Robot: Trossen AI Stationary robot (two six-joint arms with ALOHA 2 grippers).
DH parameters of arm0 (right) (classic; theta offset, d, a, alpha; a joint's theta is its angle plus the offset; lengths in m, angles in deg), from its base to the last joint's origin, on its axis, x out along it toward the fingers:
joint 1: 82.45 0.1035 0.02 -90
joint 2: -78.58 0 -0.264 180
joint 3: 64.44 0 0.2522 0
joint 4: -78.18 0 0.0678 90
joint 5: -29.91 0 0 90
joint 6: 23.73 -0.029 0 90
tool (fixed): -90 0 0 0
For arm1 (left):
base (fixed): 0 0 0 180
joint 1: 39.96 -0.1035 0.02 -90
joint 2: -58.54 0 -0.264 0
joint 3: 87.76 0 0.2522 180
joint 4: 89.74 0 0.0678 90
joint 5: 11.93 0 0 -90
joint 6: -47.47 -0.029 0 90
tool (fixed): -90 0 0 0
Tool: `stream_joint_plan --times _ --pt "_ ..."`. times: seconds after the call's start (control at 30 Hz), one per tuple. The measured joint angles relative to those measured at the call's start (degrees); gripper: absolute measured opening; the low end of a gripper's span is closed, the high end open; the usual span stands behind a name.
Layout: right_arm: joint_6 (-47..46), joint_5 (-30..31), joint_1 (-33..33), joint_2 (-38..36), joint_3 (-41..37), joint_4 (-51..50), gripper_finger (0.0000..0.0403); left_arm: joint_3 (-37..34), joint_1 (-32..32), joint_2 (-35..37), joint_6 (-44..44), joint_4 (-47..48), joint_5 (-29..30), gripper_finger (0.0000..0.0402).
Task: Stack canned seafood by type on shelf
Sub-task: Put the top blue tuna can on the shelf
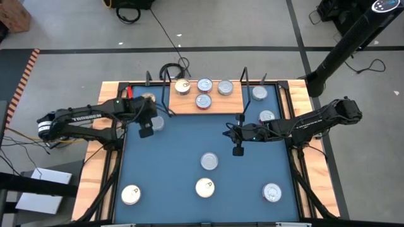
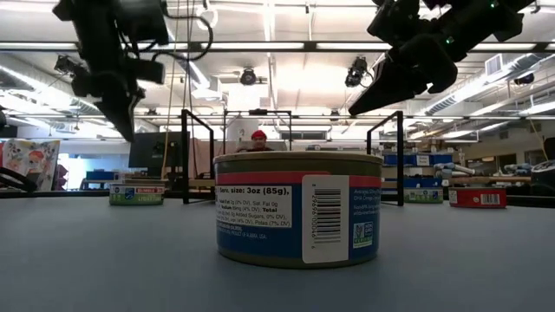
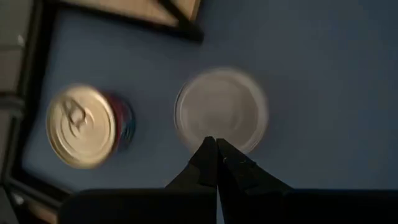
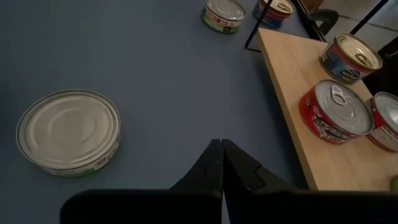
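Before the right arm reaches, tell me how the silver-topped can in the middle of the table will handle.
The silver-topped can sits flat and squat, so tipping looks unlikely. Its metal walls are probably rigid under a pinch. The smooth side may be slippery, and on edge it would likely roll.

Blurred, cut off, half hidden

You see the silver can [image 3: 222,111] blurred at centre, a red can [image 4: 387,121] cut by the frame's right edge, and a gold can [image 1: 149,98] half hidden behind the left arm.

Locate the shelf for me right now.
In the high view the shelf lies at the table's far edge, slightly left of centre, carrying four cans; the right claw hangs just in front of its right end.
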Motion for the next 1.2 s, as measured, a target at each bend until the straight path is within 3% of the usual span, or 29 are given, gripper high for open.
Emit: stream_joint_plan --times 0.27,0.43,0.63,0.83,1.2 --pt "-0.77 0.02 0.00 0.00 0.00 -0.06 0.0008 -1.36 -12.53 -0.08 -6.84 -1.41 -1.44 0.0000" --pt "-0.77 0.02 0.00 0.00 0.00 -0.36 0.0008 -2.46 -19.28 -0.11 -19.27 -3.61 -6.51 0.0000" --pt "0.16 0.04 0.00 0.02 0.00 -0.27 0.0008 -2.48 -25.05 -0.33 -34.32 -3.93 -6.94 0.0000" --pt "0.21 0.04 0.00 0.04 0.00 0.10 0.0008 -2.45 -30.05 -5.91 -36.68 -5.80 -7.02 0.0000" --pt "0.20 0.04 0.00 0.04 0.00 0.06 0.0008 -0.64 -31.04 -19.59 -39.74 -11.56 -3.87 0.0002"
